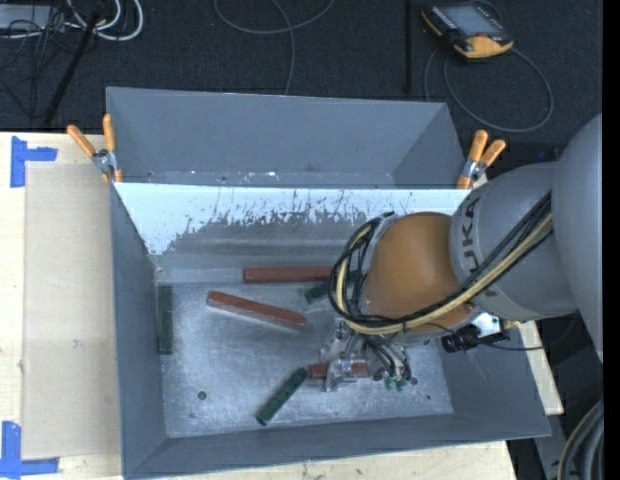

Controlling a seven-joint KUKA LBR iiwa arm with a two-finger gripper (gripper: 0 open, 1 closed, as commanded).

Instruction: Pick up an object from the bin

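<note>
Camera view: gripper (pixel 358 366) low at 5 o'clock in bin (pixel 138 368); grip state cannot tell. Short red-brown piece (pixel 320 371) just beside, 9 o'clock; dark green bar (pixel 281 395) beyond. Advice: centre over red-brown piece, descend straight.

dark green piece (pixel 315 293) up-left of gripper (pixel 355 370): mostly behind arm cables (pixel 341 280) | red-brown flat bar (pixel 285 274) beside it: right end hidden | reddish bit (pixel 321 371) at gripper: unidentifiable

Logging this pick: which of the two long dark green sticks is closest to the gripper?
The slanted green stick at the floor's front, just left of the gripper; the other green stick lies along the left wall.
</note>
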